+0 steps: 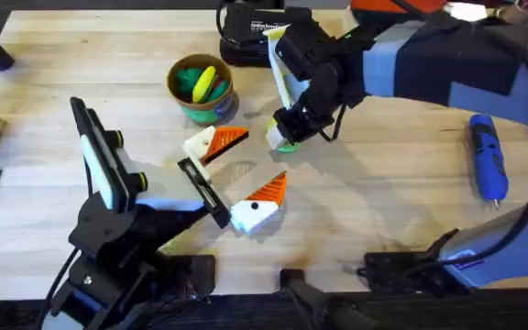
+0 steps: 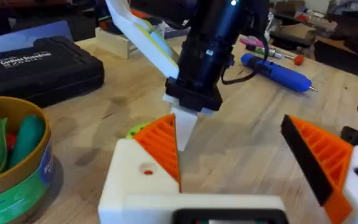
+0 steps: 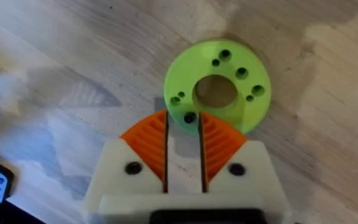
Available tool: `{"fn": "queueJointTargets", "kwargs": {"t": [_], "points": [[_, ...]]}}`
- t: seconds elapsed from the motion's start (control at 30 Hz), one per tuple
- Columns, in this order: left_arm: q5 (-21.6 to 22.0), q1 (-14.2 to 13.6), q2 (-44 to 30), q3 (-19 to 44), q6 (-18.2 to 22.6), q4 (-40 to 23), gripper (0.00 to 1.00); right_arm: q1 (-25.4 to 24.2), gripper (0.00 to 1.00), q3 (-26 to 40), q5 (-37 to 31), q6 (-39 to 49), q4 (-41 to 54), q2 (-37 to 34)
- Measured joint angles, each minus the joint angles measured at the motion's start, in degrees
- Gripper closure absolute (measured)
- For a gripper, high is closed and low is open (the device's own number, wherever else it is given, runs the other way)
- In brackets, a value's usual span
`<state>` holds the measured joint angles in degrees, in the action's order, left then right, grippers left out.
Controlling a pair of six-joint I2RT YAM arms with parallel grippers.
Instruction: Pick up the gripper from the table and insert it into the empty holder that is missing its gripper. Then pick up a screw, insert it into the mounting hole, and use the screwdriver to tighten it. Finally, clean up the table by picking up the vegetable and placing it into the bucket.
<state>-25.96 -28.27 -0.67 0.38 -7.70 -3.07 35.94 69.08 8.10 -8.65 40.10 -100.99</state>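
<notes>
Two ribbed orange pads of right gripper nearly closed over flat lime-green disc; left gripper spread wide.

The bucket was placed at the rear middle of the desk, with a case behind it to the right. The screwdriver was laid well apart at the right side. A disc was set right of the bucket, directly under the right claw. The left claw was positioned in front of the bucket, left of the disc.
</notes>
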Motion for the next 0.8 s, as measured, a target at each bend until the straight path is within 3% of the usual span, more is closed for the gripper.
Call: {"fn": "queueJointTargets", "kwargs": {"t": [0.1,0.53,0.8], "points": [[-0.01,0.00,0.00,0.00,0.00,0.01,0.015,0.00,0.767,0.00,-0.17,0.00,-0.69,-0.01],[0.00,0.00,0.00,0.00,0.00,0.00,0.015,-0.09,0.778,0.10,-0.37,0.07,-1.30,-0.41],[-0.02,0.00,0.00,0.00,0.00,0.00,0.015,-0.26,0.991,0.24,-0.92,0.12,-1.11,-0.65]]}}
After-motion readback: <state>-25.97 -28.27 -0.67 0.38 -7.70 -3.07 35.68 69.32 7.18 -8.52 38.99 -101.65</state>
